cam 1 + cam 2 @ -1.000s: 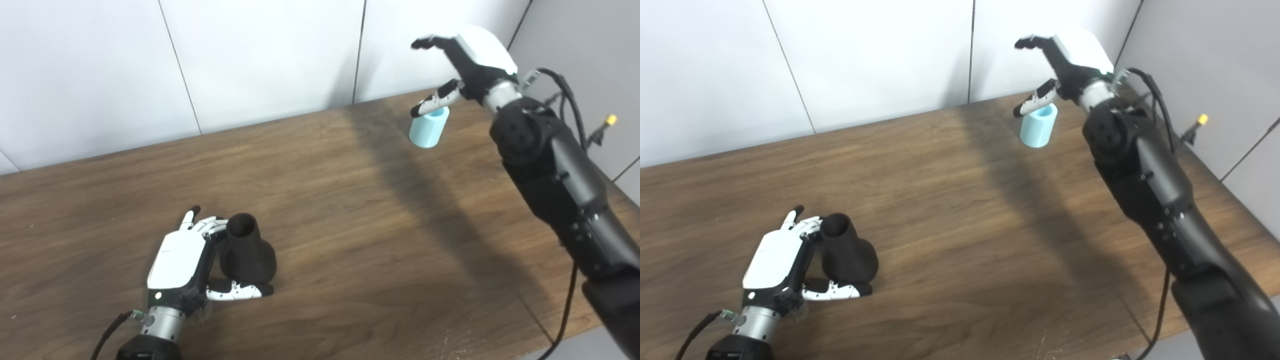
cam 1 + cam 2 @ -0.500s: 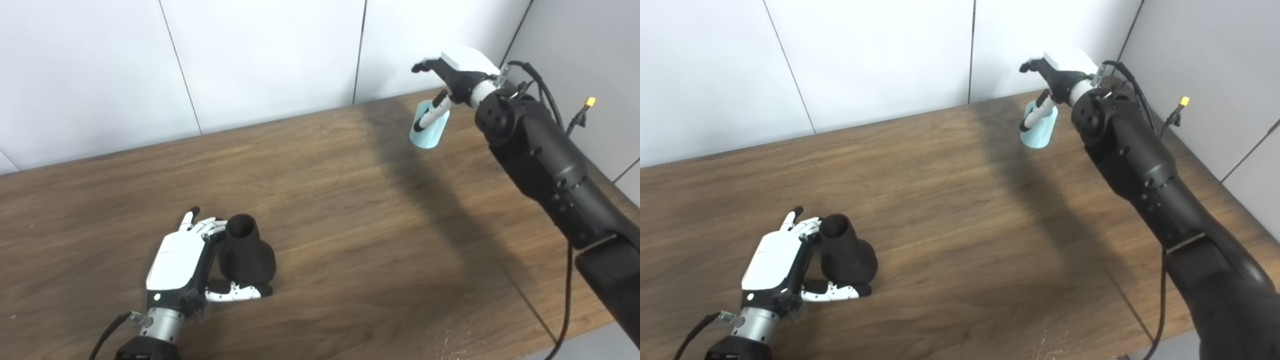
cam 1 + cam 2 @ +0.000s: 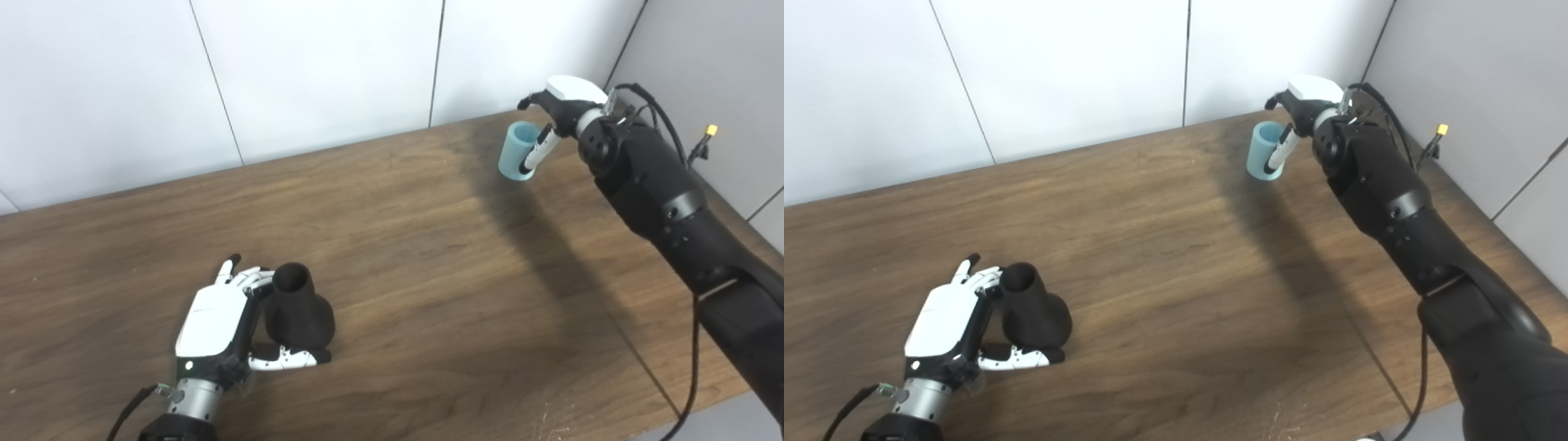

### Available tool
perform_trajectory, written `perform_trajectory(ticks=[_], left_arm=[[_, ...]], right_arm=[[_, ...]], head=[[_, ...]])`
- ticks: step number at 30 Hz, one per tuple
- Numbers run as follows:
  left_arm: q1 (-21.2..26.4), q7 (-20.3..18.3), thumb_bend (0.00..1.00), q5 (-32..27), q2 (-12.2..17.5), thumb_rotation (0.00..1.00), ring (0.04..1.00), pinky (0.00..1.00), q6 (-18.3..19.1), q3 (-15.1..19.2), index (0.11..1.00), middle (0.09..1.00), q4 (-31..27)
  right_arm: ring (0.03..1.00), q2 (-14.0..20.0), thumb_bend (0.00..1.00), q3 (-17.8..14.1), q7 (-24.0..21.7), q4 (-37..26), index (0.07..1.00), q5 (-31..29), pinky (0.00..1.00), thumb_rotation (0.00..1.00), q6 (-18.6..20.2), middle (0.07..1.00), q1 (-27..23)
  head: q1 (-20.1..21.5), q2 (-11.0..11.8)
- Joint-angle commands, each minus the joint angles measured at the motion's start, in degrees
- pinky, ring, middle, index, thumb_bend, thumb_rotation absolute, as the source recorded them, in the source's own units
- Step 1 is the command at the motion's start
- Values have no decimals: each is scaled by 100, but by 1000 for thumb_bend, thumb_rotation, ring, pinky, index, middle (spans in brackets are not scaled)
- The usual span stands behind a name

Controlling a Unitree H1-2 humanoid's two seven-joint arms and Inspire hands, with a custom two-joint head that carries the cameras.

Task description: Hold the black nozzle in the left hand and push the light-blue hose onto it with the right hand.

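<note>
The left robot hand (image 3: 215, 327) gripped the black nozzle (image 3: 297, 306), which stood upright near the tabletop's (image 3: 429, 294) front left. Far right, the right robot hand (image 3: 554, 116) was still open at the upright light-blue hose (image 3: 514, 150), thumb across its side.

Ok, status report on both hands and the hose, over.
Left hand cupping black nozzle, upright on table. Right hand at light-blue hose, grip unconfirmed. Nothing between them.
</note>
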State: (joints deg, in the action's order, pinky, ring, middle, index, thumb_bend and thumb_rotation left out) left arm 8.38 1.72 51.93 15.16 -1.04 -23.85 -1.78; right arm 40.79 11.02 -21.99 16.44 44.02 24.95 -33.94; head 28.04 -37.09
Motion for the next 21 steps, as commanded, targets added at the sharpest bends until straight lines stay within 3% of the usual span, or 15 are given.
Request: perform_trajectory(ticks=[1, 6, 12, 21], left_arm=[[-83, -115, 523, 66, 128, 48, 822, 1000, 47, 21, 484, 743, 123], [-91, -111, 523, 92, 124, 49, 821, 1000, 53, 14, 484, 743, 105], [-90, -82, 523, 103, 115, 49, 813, 1000, 46, 5, 483, 741, 122], [-109, -233, 523, 132, 101, 49, 824, 1000, 137, -31, 484, 751, 20]], right_arm=[[837, 129, 907, -62, 219, -35, 826, -36, 679, 150, -135, 878, -334], [852, 60, 913, -137, 353, 97, 831, -232, 696, 130, -229, 882, -301], [778, 47, 908, -157, 666, 259, 817, -403, 648, 90, -409, 838, -249], [727, 71, 885, -230, 939, 112, 786, -601, 657, 44, -668, 776, -131]], head=[[5, -7], [-10, -3], [-44, -24], [-49, -35]])
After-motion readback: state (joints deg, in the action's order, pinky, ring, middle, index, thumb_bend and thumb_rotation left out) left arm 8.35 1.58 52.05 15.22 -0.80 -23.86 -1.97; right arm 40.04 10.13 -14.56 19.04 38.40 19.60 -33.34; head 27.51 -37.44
